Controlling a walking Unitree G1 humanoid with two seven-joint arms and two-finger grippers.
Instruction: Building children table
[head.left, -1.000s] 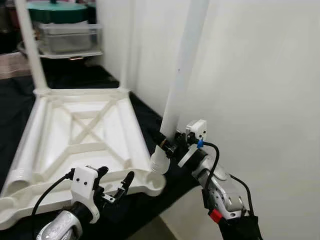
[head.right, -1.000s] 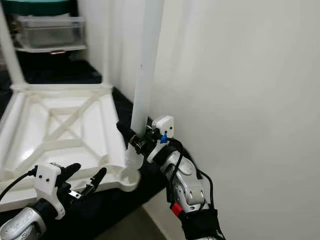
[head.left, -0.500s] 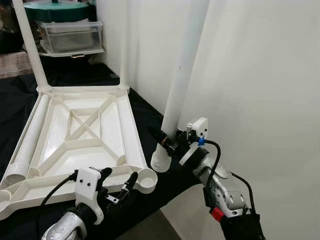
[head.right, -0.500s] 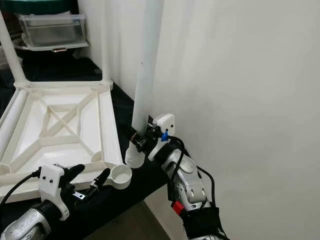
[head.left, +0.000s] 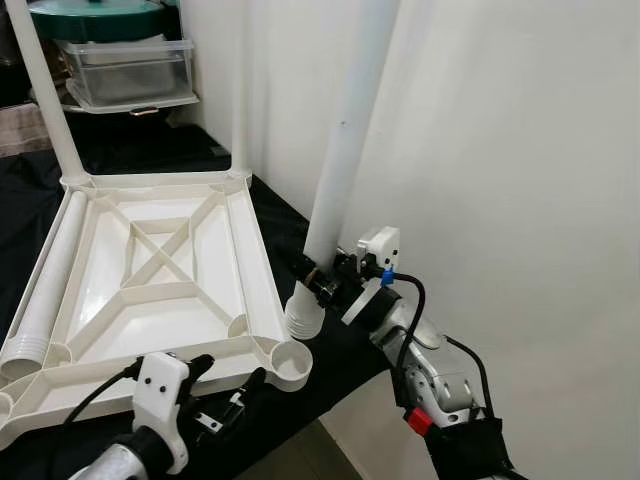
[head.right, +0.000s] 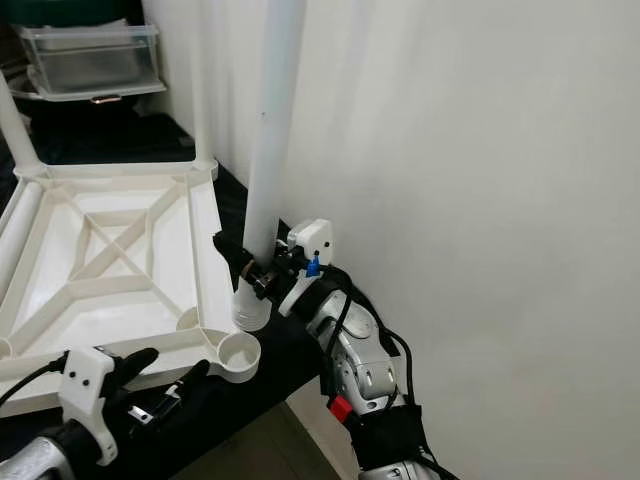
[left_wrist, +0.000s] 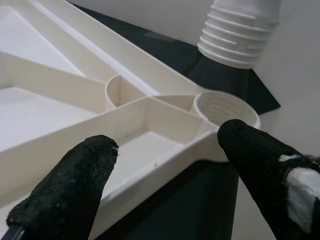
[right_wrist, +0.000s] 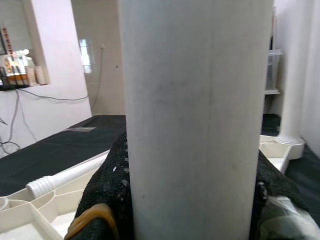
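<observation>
White leg (head.left: 340, 160), clamped in right tool (head.left: 318, 283), now hovers nearer corner socket (head.left: 290, 359); left tool (head.left: 225, 390) spread wide.

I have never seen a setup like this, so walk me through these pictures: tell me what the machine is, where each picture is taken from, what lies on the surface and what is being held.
This is a walking humanoid robot with two silver arms, each ending in a gripper with two black fingers. Two pictures come from cameras on its head, looking forward and down. The other two come from cameras on its wrists, looking along the fingers.

On a black surface lies a white plastic table top, upside down, its ribs showing. Two legs already stand at its far corners, and another leg lies along its left edge.

The right gripper is shut on a white table leg, held upright, its threaded end just above and beside the empty threaded socket at the near right corner.

The left gripper is open, its fingers either side of the top's near edge.
</observation>
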